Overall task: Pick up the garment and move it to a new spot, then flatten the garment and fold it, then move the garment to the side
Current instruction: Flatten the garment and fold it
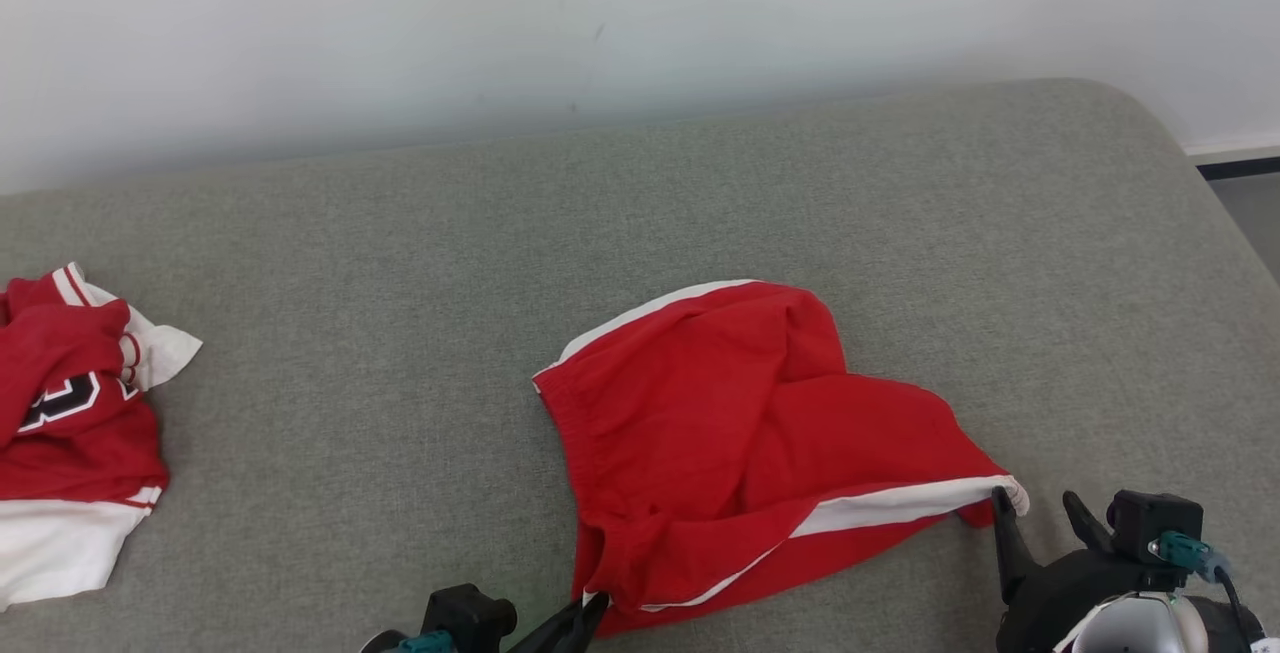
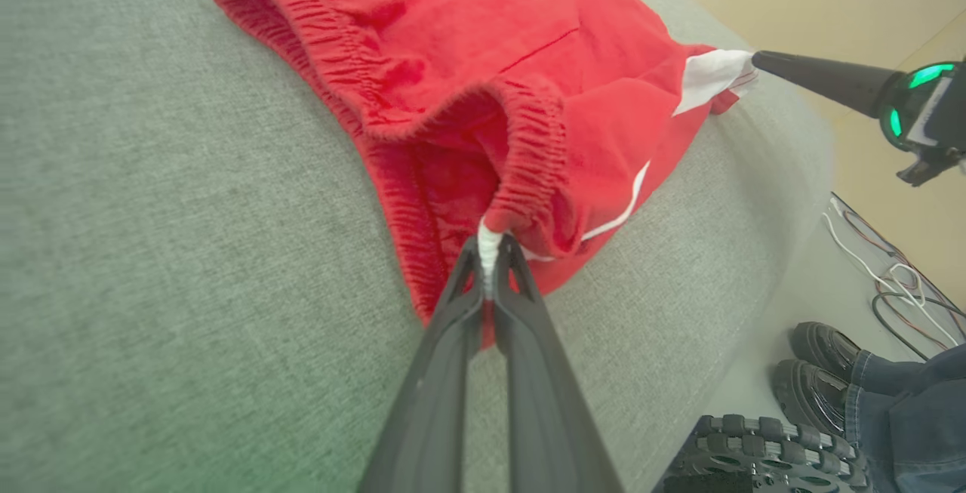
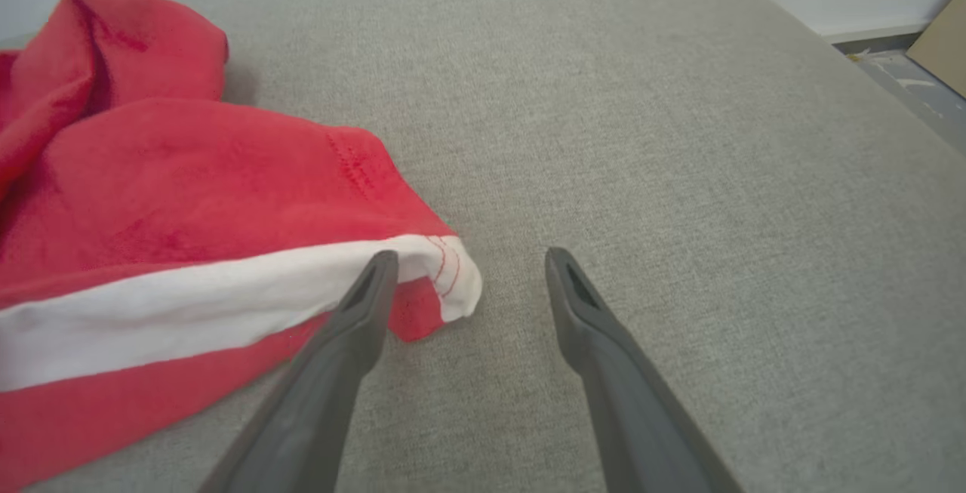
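Open cushion [image 1: 380, 333] between shorts [image 1: 720, 433] and left jersey [image 1: 70, 413]

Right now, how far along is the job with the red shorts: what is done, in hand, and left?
Done: nothing finished; the red shorts lie rumpled on the grey cushion. In hand: left gripper shut on the waistband corner; right gripper open at the white-striped hem corner. Left: moving, flattening, folding, setting aside.

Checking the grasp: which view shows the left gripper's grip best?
Left wrist view: the left gripper is shut on the shorts' waistband corner, close up. Head view: it meets the shorts at the bottom edge, partly cropped. Right wrist view: the shorts' other corner beside the open right gripper.
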Robot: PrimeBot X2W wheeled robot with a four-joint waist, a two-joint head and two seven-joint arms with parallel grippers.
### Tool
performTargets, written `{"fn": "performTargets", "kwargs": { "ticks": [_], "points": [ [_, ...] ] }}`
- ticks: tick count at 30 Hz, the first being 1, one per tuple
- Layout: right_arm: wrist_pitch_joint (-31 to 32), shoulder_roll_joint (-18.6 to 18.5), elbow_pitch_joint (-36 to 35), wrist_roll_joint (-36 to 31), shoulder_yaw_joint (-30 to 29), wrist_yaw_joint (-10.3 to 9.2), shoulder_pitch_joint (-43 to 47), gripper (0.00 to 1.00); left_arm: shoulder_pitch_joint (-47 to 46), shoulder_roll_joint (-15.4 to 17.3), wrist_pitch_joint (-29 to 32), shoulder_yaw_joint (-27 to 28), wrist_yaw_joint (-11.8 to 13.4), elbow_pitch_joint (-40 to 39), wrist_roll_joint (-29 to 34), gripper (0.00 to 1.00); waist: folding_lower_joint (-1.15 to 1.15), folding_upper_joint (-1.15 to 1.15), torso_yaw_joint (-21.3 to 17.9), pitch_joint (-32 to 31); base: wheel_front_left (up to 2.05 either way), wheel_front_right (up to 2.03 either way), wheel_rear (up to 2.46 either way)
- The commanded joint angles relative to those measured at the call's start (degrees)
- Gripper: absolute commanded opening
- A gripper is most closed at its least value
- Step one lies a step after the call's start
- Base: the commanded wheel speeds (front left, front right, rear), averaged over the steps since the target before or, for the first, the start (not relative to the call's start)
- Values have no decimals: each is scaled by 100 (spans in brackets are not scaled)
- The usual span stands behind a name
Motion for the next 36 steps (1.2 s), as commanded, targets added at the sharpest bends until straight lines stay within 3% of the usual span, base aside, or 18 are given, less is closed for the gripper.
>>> {"fn": "performTargets", "kwargs": {
  "ticks": [1, 6, 13, 15, 16, 17, 18, 19, 20, 22, 23, 29, 36],
  "points": [
    [85, 32, 23, 61, -31, 6, -13, 100, 15, -6, -24, 6, 17, 23, -21, 0, 0, -1, 63, 33, 0, 0, 0],
    [148, 113, 18, 64, -214, 6, -69, 100, -104, -37, -70, 16, 48, 89, 2, 0, 0, -1, 170, 110, 0, 0, 0],
    [502, 156, 258, 18, -160, 6, -150, 100, -123, -7, -172, 147, 287, 233, 42, 0, 0, -1, 216, 150, 0, 0, 0],
    [572, 163, 270, 73, -104, 6, -160, 96, -129, -4, -192, 149, 278, 241, 33, 0, 0, -1, 224, 158, 0, 0, 0],
    [600, 166, 276, 100, -63, 6, -158, 74, -134, -7, -197, 143, 267, 241, 27, 0, 0, -1, 229, 164, 0, 0, 0],
    [616, 168, 266, 112, -40, 6, -159, 62, -140, -12, -202, 136, 260, 242, 24, 0, 0, -1, 233, 167, 0, 0, 0],
    [610, 169, 245, 113, -17, 6, -161, 58, -145, -20, -204, 129, 266, 244, 23, 0, 0, -1, 236, 170, 0, 0, 0],
    [606, 170, 232, 116, 2, 6, -157, 44, -149, -29, -206, 122, 263, 246, 21, 0, 0, -1, 238, 173, 0, 0, 0],
    [597, 170, 213, 121, 22, 6, -155, 42, -152, -38, -201, 119, 261, 247, 15, 0, 0, -1, 239, 175, 0, 0, 0],
    [584, 168, 178, 120, 53, 6, -142, 9, -161, -50, -208, 113, 251, 259, -1, 0, 0, -1, 236, 177, 0, 0, 0],
    [580, 170, 153, 117, 81, 6, -128, 0, -166, -56, -215, 114, 257, 264, -9, 0, 0, -1, 235, 177, 0, 0, 0],
    [237, 166, -172, 122, 179, 6, -175, 0, -179, -152, -350, 426, 218, 92, -198, 0, 0, -1, 237, 151, 0, 0, 0],
    [-332, 154, -888, 752, 281, 6, -356, 0, -113, -339, -421, 1358, 40, -713, -791, 0, 0, -1, 251, 63, 0, 0, 0]
  ]
}}
